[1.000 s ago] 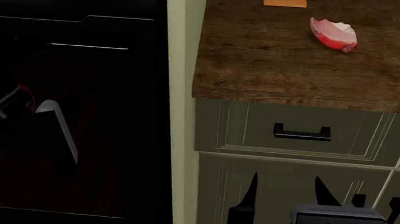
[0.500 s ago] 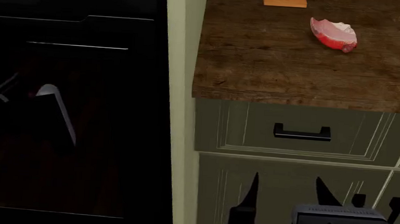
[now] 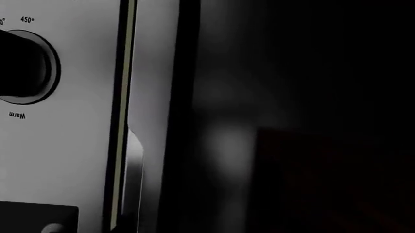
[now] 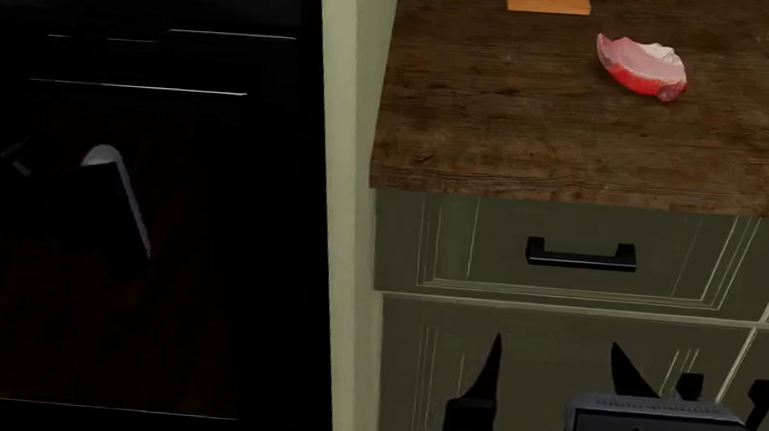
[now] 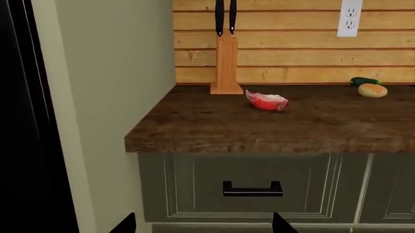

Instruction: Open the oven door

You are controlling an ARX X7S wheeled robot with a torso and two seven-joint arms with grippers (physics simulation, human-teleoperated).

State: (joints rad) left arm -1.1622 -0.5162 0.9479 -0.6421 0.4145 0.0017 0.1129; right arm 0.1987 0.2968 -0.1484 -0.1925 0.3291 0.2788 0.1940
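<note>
The oven door [image 4: 179,293] is the big glossy black panel filling the left of the head view, with a thin pale line [image 4: 139,87] across its top. My left arm [image 4: 112,199] shows only as a pale sliver against it, and the fingers are lost in the dark. In the left wrist view the camera is close to the silver control panel [image 3: 77,145] with its black knob [image 3: 23,68], and the oven door [image 3: 298,121] lies dark beside it. My right gripper [image 4: 556,364] hangs open and empty in front of the olive cabinet, and its tips frame the drawer in the right wrist view [image 5: 203,225].
A wooden countertop [image 4: 564,126] to the oven's right carries a red-and-white food piece [image 4: 642,66] and a knife block [image 5: 226,63]. Below it is an olive drawer with a black handle [image 4: 581,255]. A pale cabinet side [image 4: 344,223] separates the oven from the counter.
My left arm's pale sliver has moved up and farther in against the oven front. The pale line across the door now shows longer to the left. The right arm has barely shifted.
</note>
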